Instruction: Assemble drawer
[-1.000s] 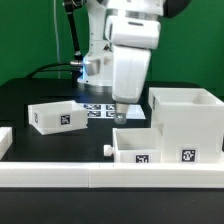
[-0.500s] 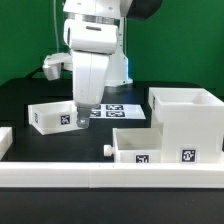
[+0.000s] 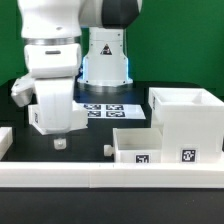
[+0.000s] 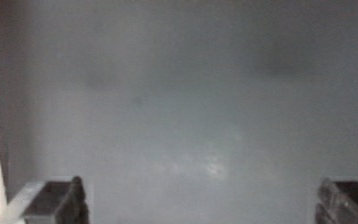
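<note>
We hold the arm upright, gripper point(image 3: 60, 138) point(image 4: 202, 200) pointing down at the table point(image 3: 100, 135), fingers wide apart and empty. One drawer tray point(image 3: 32, 122) sits just behind it. The housing point(image 3: 186, 118) stands well apart toward the exterior view's right.

Open table point(image 3: 92, 135) between gripper point(image 3: 59, 140) and front tray point(image 3: 140, 150); border rail point(image 3: 110, 178) blocks front.

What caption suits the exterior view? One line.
Open gripper hangs low at the exterior view's left; housing and a tray stand at its right.
</note>
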Motion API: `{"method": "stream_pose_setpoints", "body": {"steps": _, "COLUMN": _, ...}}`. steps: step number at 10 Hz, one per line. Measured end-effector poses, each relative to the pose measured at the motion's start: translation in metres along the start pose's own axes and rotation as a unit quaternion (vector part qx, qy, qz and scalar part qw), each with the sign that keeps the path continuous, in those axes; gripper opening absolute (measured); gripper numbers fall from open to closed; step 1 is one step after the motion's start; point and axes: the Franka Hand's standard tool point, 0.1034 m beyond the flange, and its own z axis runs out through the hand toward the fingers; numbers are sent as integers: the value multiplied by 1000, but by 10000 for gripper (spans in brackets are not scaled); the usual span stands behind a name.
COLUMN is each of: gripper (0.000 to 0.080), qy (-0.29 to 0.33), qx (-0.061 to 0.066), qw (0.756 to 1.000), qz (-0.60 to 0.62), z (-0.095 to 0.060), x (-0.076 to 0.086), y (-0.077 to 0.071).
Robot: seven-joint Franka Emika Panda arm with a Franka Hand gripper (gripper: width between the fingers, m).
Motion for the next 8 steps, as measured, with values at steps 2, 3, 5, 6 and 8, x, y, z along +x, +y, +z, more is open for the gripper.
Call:
{"method": "stream_pose_setpoints", "body": {"steps": 2, "gripper": 649, "qy": 18, "qx": 3, "qw": 999, "qz": 35, "z": 4, "x": 6, "y": 7}}
{"method": "stream_pose_setpoints", "body": {"steps": 3, "gripper": 649, "qy": 21, "qx": 4, "qw": 999, "qz": 45, "z": 5, "x": 19, "y": 10}}
{"method": "stream_pose_setpoints", "body": {"steps": 5, "gripper": 649, "qy": 22, "qx": 9, "qw": 996, "qz": 85, "z": 6, "x": 34, "y": 12}}
{"method": "stream_pose_setpoints", "body": {"steps": 6, "gripper": 649, "qy": 24, "qx": 12, "qw": 994, "qz": 110, "z": 8, "x": 47, "y": 14}}
{"method": "stream_pose_setpoints", "body": {"steps": 8, "gripper": 649, "qy": 24, "qx": 14, "qw": 994, "qz": 110, "z": 11, "x": 55, "y": 15}}
